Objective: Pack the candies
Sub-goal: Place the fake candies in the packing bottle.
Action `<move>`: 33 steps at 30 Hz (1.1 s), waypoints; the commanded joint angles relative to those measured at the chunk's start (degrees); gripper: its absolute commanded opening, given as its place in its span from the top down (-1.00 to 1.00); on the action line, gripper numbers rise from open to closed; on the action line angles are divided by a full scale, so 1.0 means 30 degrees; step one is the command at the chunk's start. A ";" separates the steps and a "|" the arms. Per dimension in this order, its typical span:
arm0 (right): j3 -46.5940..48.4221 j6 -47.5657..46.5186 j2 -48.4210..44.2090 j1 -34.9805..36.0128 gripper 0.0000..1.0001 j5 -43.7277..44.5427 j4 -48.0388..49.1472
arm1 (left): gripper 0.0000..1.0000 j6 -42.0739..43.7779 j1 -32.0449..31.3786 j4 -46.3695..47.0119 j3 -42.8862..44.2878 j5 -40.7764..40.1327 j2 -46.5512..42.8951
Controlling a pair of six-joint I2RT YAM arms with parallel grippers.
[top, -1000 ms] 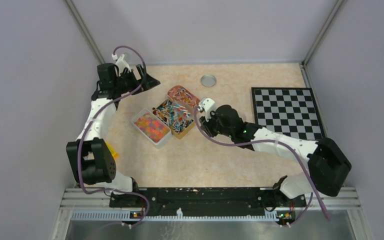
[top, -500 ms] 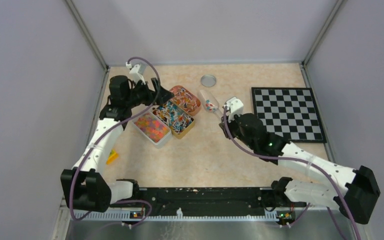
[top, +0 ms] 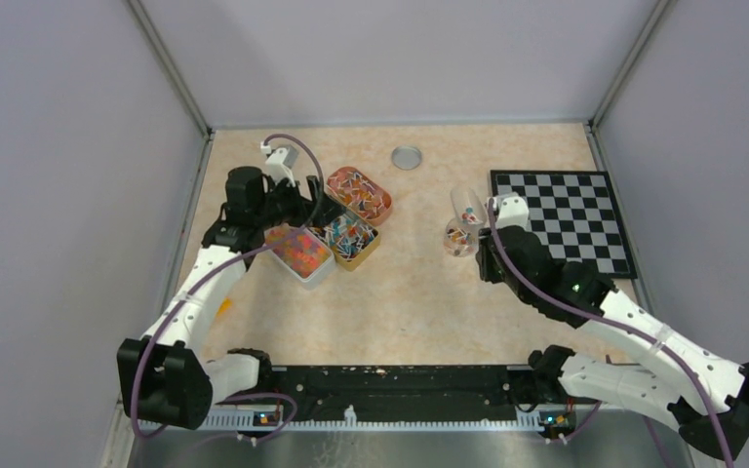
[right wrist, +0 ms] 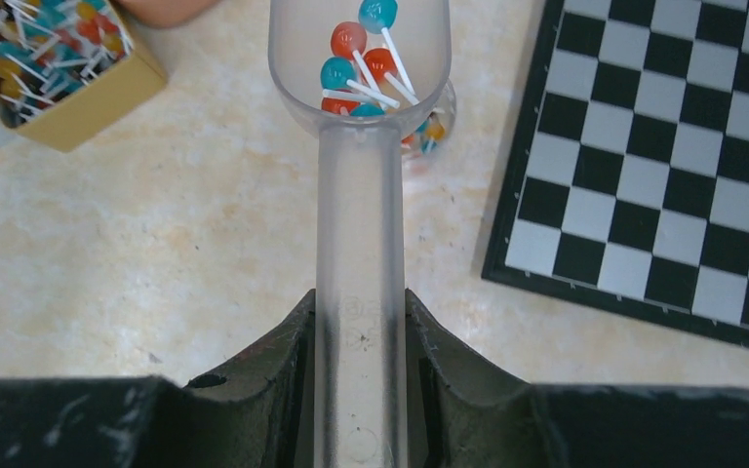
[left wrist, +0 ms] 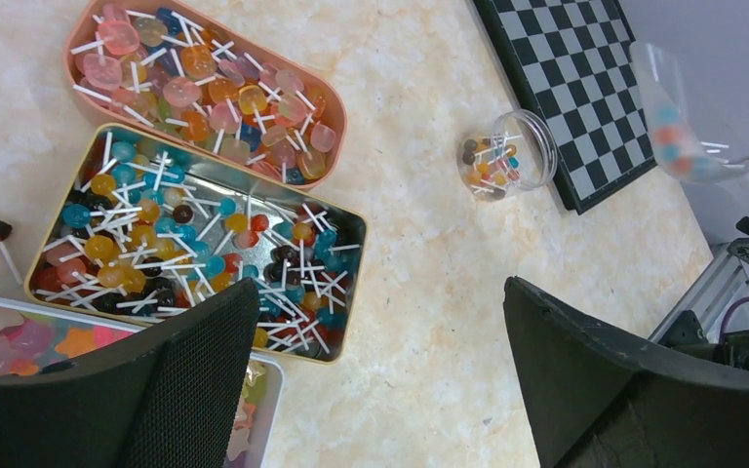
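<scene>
Swung away from the tins [left wrist: 352,292], the right end effector [right wrist: 361,336], clamped on the handle of the clear scoop [right wrist: 361,224], holds the candies [right wrist: 356,54] at its 12 o'clock, along the scoop's long axis, over the jar [right wrist: 432,119]. Left end effector [left wrist: 380,380] gapes wide, empty, farther off.

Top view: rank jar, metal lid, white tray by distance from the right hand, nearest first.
1. Jar, just left of the right hand, which holds the scoop.
2. Metal lid, toward the back, centre.
3. White tray, far left side.
</scene>
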 commanded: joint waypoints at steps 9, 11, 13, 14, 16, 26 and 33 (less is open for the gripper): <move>0.2137 0.2966 0.1471 -0.0143 1.00 0.0293 -0.4814 | -0.97 0.0616 -0.0536 0.0190 0.0018 0.0243 -0.0479; 0.2355 0.2964 0.1850 -0.0143 1.00 -0.0035 -0.5216 | -0.97 0.0658 -0.0567 0.0154 -0.0054 0.0210 -0.0535; 0.2471 0.2967 0.2126 -0.0167 1.00 -0.0267 -0.5420 | -0.97 0.0718 -0.0569 0.0104 -0.0114 0.0233 -0.0538; 0.2568 0.2964 0.2250 -0.0178 1.00 -0.0424 -0.5480 | -0.97 0.0733 -0.0569 0.0044 -0.0104 0.0261 -0.0538; 0.2667 0.2968 0.2638 -0.0248 1.00 -0.0747 -0.5642 | -0.97 0.0810 -0.0595 -0.0031 -0.0020 0.0348 -0.0549; 0.3651 0.2661 0.4079 -0.1159 1.00 -0.2469 -0.7081 | -0.97 0.1052 -0.0598 -0.0392 0.0187 0.0194 -0.0593; 0.4233 0.1946 0.4979 -0.2018 1.00 -0.3374 -0.7540 | -0.97 0.1078 -0.0598 -0.0433 0.0163 0.0224 -0.0592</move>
